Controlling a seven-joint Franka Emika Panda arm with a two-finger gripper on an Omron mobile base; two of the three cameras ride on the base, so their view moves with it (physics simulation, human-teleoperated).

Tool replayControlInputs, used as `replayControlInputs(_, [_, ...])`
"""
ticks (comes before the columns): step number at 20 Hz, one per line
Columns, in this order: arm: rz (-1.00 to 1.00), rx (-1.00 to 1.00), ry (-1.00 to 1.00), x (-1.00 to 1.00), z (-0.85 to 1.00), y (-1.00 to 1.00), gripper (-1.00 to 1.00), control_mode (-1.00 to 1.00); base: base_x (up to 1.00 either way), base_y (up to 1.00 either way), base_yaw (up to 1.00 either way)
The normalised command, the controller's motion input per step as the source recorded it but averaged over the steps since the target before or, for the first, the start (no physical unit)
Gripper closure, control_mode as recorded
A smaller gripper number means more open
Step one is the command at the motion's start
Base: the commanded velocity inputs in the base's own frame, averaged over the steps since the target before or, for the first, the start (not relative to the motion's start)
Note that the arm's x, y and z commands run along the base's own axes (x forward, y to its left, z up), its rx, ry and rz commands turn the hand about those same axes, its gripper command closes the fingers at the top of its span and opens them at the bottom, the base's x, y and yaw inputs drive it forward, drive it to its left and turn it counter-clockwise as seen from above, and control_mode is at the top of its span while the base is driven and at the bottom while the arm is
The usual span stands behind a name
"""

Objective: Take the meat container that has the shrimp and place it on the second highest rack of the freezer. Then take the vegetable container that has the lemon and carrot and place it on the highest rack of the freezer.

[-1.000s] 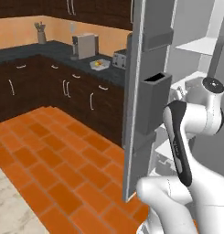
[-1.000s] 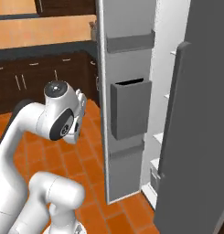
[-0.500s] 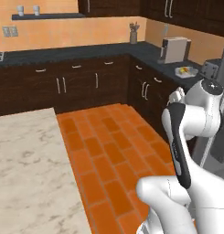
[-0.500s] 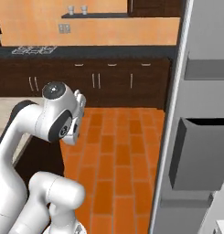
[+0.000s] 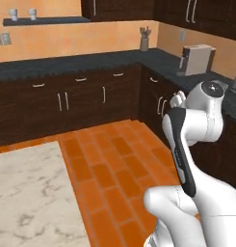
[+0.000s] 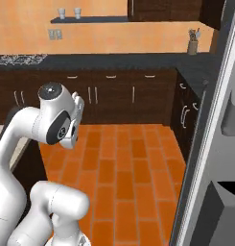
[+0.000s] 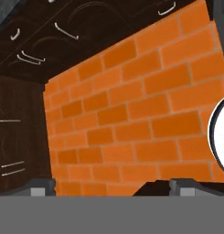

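Note:
My gripper (image 7: pixel 115 189) is open, its two dark fingertips (image 7: pixel 40 187) wide apart with nothing between them. It hangs over the orange brick floor (image 7: pixel 131 114), facing the dark lower cabinets (image 7: pixel 22 91). The arm is folded up close to the base, with its elbow (image 5: pixel 213 91) high. The freezer (image 6: pixel 205 158) stands at the right edge of the right base view, where its open grey door and dark door bins (image 6: pixel 224 211) show. The meat container, the vegetable container and the racks are out of view.
Dark cabinets under a black countertop (image 5: pixel 90 60) run along the back wall and turn the corner to the right. A white marble counter (image 5: pixel 28 193) fills the lower left. A grey appliance (image 5: pixel 196 59) and a utensil holder (image 5: pixel 144 43) stand on the countertop.
The base has turned left, so the whole scene has swung. The freezer has slid from the middle to the right edge. The arm holds its folded pose and the gripper stays open.

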Motion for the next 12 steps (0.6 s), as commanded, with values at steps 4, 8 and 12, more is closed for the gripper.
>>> replayControlInputs(4, [0.0,0.0,0.0,0.0,0.0,0.0,-1.0,1.0,1.0,-0.07,-0.54])
replayControlInputs(8, [0.0,0.0,0.0,0.0,0.0,0.0,-1.0,1.0,1.0,0.0,-0.6])
replayControlInputs(12, [0.0,0.0,0.0,0.0,0.0,0.0,-1.0,1.0,1.0,0.0,-0.63])
